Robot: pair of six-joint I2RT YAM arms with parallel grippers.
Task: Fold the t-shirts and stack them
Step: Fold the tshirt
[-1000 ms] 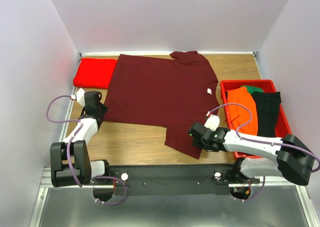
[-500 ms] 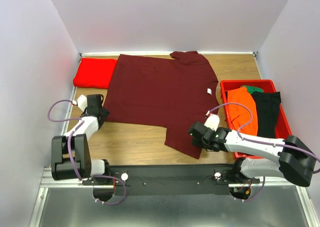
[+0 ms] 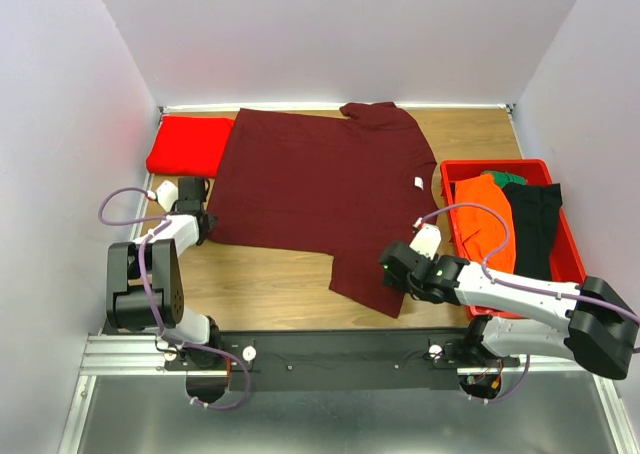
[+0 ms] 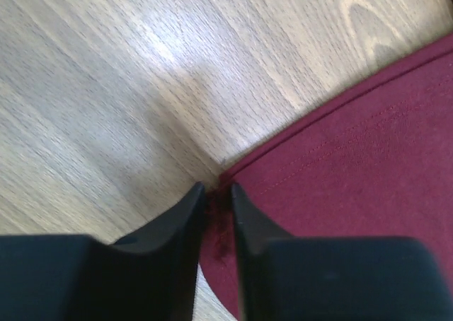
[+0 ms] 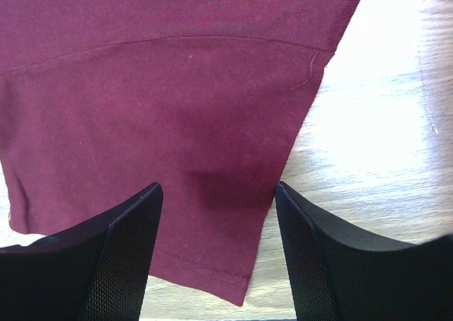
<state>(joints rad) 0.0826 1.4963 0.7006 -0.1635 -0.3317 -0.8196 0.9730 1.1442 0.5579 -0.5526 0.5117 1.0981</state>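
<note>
Maroon t-shirt: spread flat on table, red t-shirt at its far-left edge. Left gripper: jaws nearly together at the near-left hem corner, grip undeterminable. Right gripper: jaws wide, over the near sleeve.

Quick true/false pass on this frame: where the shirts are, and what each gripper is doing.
1. The maroon t-shirt lies spread out flat on the table. True.
2. The right gripper is shut on the sleeve. False: its jaws stand wide open over the sleeve and hold nothing.
3. The red t-shirt is in the bin. False: it lies folded at the table's far left corner. The bin holds other clothes, including an orange garment.
4. The left gripper is at the maroon t-shirt's near left hem corner. True: the corner sits between its fingertips.
</note>
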